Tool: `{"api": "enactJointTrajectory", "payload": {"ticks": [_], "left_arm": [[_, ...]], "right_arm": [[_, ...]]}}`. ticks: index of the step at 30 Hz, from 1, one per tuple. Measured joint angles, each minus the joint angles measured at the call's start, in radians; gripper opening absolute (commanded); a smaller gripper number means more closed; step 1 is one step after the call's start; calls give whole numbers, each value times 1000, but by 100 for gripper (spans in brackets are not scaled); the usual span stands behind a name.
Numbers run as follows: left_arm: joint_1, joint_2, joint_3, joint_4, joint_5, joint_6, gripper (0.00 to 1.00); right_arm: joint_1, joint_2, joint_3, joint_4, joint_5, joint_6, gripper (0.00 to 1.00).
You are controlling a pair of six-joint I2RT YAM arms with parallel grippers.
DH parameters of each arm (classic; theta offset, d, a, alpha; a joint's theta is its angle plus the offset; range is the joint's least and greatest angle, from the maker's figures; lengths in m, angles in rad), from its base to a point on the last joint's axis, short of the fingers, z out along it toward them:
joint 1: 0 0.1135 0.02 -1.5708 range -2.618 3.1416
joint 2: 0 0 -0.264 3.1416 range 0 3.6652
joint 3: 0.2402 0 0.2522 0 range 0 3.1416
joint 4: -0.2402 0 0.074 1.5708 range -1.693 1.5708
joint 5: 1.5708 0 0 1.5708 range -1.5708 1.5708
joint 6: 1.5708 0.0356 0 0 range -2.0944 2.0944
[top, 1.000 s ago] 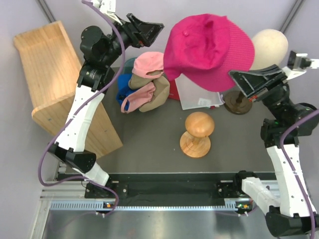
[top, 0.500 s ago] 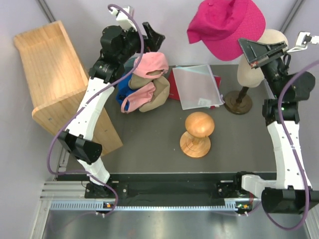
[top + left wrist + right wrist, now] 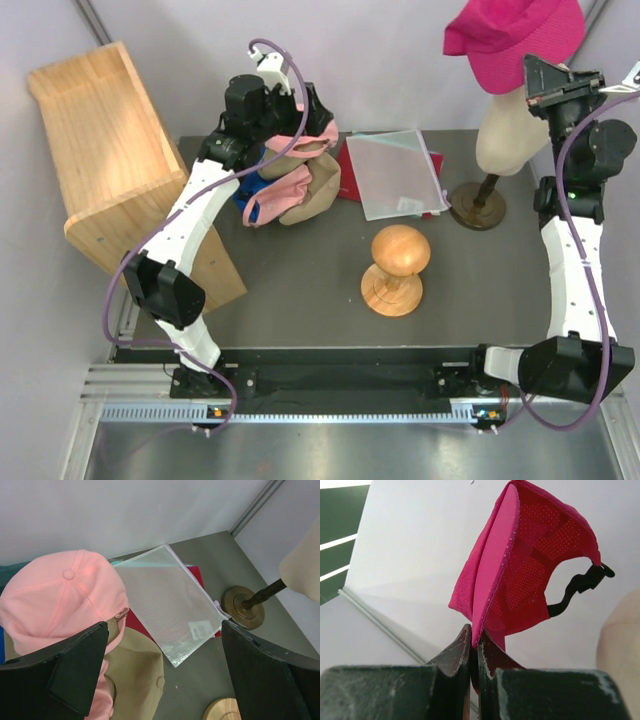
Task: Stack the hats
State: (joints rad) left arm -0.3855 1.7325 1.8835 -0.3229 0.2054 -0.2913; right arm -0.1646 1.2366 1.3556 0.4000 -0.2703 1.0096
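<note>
R gripper [image 3: 474, 639] pinched tight on edge of magenta cap [image 3: 515, 35]; cap held high, top right of frame, by mannequin head [image 3: 510, 130]. L gripper [image 3: 164, 626] jaws wide, empty, above pink cap [image 3: 60, 600] topping cap pile [image 3: 285, 185], upper centre-left.

The right gripper [image 3: 474, 646] rose from the bottom centre of the frame, its jaws pinched together on the edge of the magenta cap [image 3: 530, 565]. The cap stood above them, its perforated inside facing the camera. A black strap [image 3: 572, 587] dangled at right, and a cream mannequin head [image 3: 620, 640] sat at the lower right edge.
</note>
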Motion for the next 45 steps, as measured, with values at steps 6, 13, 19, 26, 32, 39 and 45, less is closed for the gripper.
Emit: {"api": "enactJointTrajectory", "payload": {"ticks": [6,13,19,26,32,39,45], "left_arm": [[0,0,-8,0,16,5,99],[4,0,-10,1,30,6,99],[16,0,-45,5,40,6,98],[30,-2,-74,5,41,6,99],[31,-6,-81,6,44,6,99],[32,-14,-96,7,45,5,98],[32,-21,-114,8,55,0,99]], "right_arm": [[-48,-10,-54,0,74,15,0],[-131,-74,-241,-22,125,100,0],[-164,-124,-291,-13,128,163,0],[-236,-156,-301,-50,138,215,0],[-251,-156,-303,-101,137,308,0],[-251,-205,-327,-180,135,383,0],[-251,-292,-342,-321,170,386,0]]}}
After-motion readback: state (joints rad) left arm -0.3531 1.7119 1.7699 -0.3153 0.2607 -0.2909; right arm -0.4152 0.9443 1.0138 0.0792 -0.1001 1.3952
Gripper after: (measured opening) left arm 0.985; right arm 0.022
